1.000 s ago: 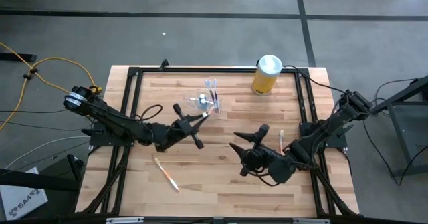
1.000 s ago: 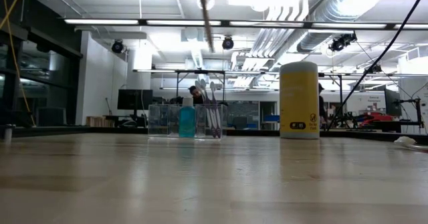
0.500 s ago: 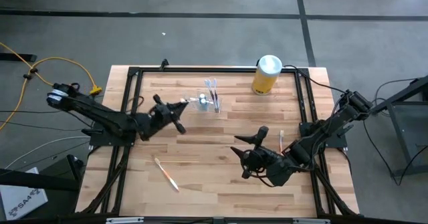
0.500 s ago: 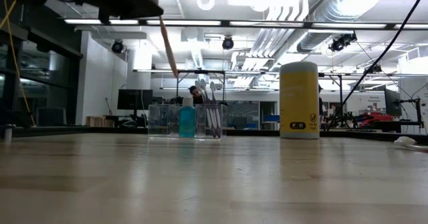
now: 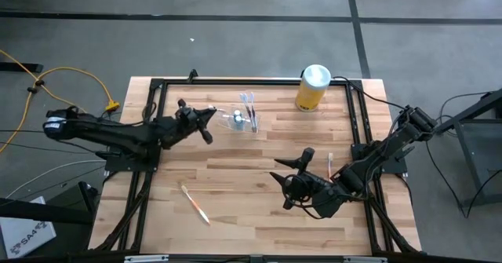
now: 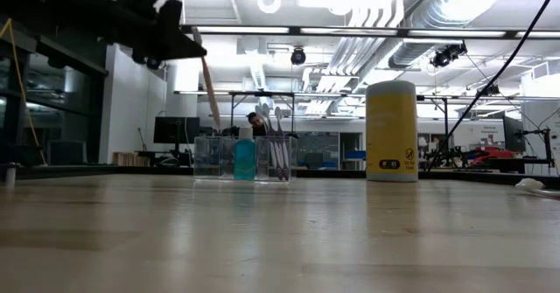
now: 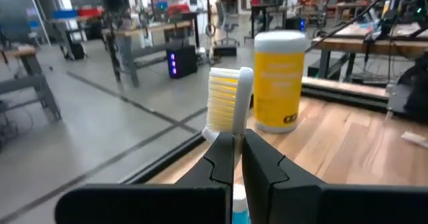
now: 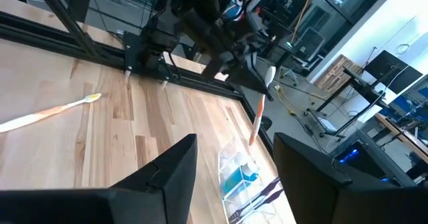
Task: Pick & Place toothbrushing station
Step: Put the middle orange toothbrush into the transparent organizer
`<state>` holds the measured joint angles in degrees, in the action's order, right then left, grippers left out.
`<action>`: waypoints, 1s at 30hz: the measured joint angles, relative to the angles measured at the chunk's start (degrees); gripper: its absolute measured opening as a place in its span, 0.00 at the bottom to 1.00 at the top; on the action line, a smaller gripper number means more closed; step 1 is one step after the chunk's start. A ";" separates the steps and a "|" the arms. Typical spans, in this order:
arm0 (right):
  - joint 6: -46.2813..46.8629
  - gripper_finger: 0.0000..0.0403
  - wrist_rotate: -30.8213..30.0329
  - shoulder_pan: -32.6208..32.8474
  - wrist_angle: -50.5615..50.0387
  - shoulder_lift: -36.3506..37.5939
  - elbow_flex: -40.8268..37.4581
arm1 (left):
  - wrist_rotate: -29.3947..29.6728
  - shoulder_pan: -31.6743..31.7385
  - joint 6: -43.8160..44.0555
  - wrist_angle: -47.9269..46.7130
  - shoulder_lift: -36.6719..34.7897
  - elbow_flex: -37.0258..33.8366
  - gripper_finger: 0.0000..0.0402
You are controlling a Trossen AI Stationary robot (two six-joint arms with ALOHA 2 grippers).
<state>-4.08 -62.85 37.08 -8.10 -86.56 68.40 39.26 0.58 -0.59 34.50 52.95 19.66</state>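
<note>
My left gripper [image 5: 209,117] is shut on a toothbrush with a white head [image 7: 227,100] and an orange handle [image 6: 210,92]. It holds the brush high over the table, just left of the toothbrushing station [image 5: 238,121]. The station is a clear plastic holder with a blue item and several brushes in it, and it stands on the far part of the table; it also shows in the low view [image 6: 245,157]. The handle's lower end hangs just above the station's left part. My right gripper [image 5: 284,182] is open and empty over the table's right half. My left gripper pinches the toothbrush's neck [image 7: 235,147] between its two fingers, just below the head. The fingers come about level from the table's left and lie across the brush. The brush is lifted clear, the head above the fingers, and the handle [image 8: 256,120] hangs slanting below them.
A yellow canister with a white lid [image 5: 314,88] stands at the far right. One loose toothbrush [image 5: 194,204] lies at the near left, another [image 5: 330,166] beside my right arm. A black frame [image 5: 235,83] runs around the tabletop.
My left gripper has drawn back toward the table's left and far edge and has come down, still shut on the toothbrush. The brush has gone from over the station's right part to its left part, and its handle end is now lower, just above the station.
</note>
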 joint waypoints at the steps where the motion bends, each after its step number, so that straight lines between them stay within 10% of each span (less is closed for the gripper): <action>1: 0.00 0.47 0.00 0.00 0.00 0.00 0.00 | -0.93 1.13 0.89 -1.24 0.02 0.00 0.01; 30: 0.00 0.47 0.00 0.00 0.15 0.00 0.00 | -52.74 38.68 16.13 -8.11 4.38 -0.04 0.01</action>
<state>-4.08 -62.85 37.08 -7.94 -86.56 68.40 -13.48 39.26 15.55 26.39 57.32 19.62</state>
